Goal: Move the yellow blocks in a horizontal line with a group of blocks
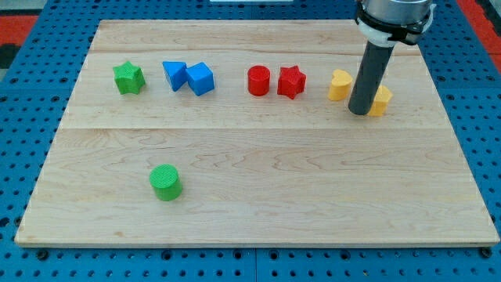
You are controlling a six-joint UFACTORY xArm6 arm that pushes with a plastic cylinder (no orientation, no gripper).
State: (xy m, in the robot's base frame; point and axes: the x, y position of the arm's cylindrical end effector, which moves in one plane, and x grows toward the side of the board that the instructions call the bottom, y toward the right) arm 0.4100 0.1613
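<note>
Two yellow blocks sit at the view's upper right. One yellow block (339, 85) lies just left of my rod. The other yellow block (381, 101) is partly hidden behind the rod on its right. My tip (360, 112) rests on the board between them, touching or nearly touching the right one. To their left, in a rough row, are a red star (290, 81), a red cylinder (258, 81), a blue cube (200, 79), a blue triangle (174, 74) and a green star (128, 77).
A green cylinder (165, 182) stands alone at the view's lower left. The wooden board (274, 196) lies on a blue pegboard surface, its edges near the view's borders.
</note>
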